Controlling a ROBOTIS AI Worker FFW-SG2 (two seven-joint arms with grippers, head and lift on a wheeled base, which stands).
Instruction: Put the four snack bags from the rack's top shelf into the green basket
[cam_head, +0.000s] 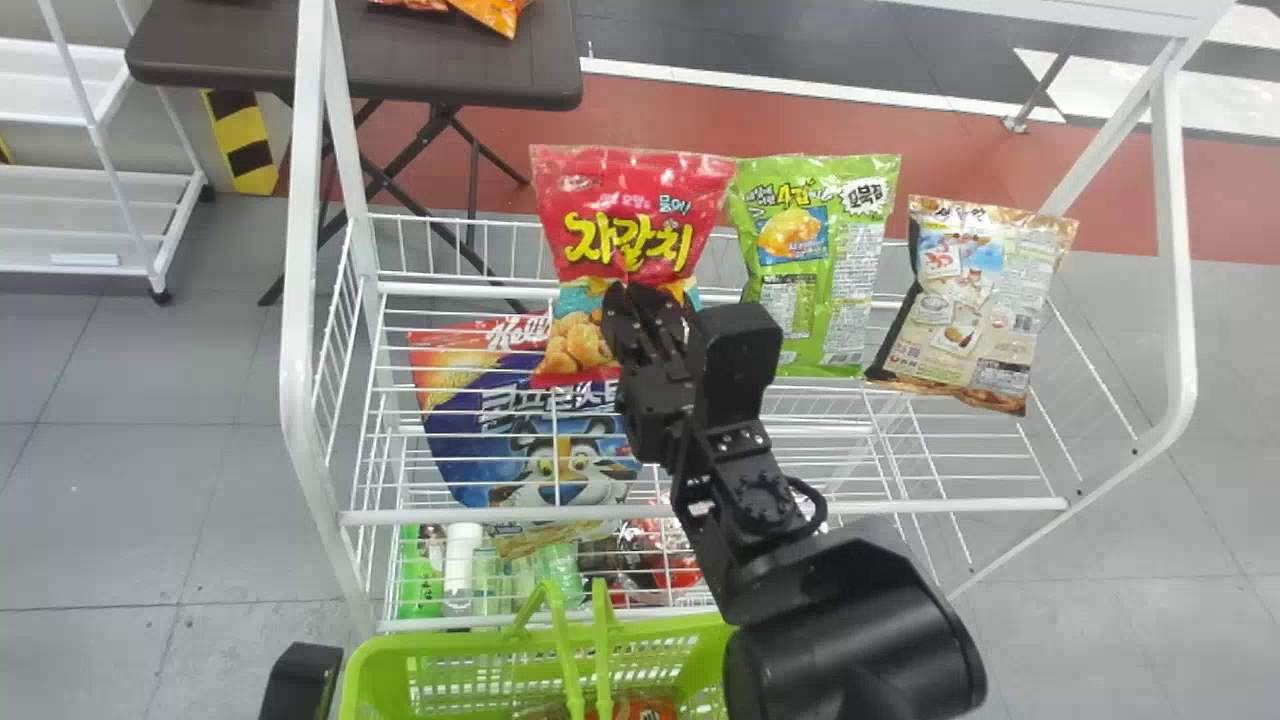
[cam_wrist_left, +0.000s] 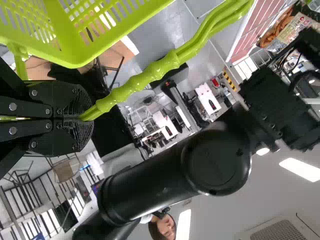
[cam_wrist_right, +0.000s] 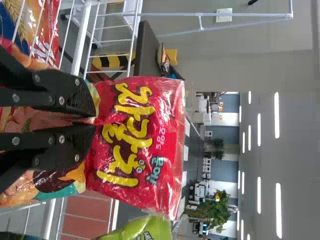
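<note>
Right claw (cam_head: 642, 305): was clamped on red bag (cam_head: 630, 210)
Left claw (cam_wrist_left: 85, 119): gripped basket handle (cam_wrist_left: 150, 75)
Green bag (cam_head: 815, 250): stood just beside red bag

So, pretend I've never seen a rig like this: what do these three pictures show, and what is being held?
It's a robot with two black arms. The head view looks down from its head; each wrist view comes from a camera on that arm's wrist and is turned sideways. The right pincer is shut on the red bag. The left pincer is shut on the handle of the green basket, which has a packet inside. On the rack, a green bag and a brown bag stand side by side; a blue bag shows through the wires.
</note>
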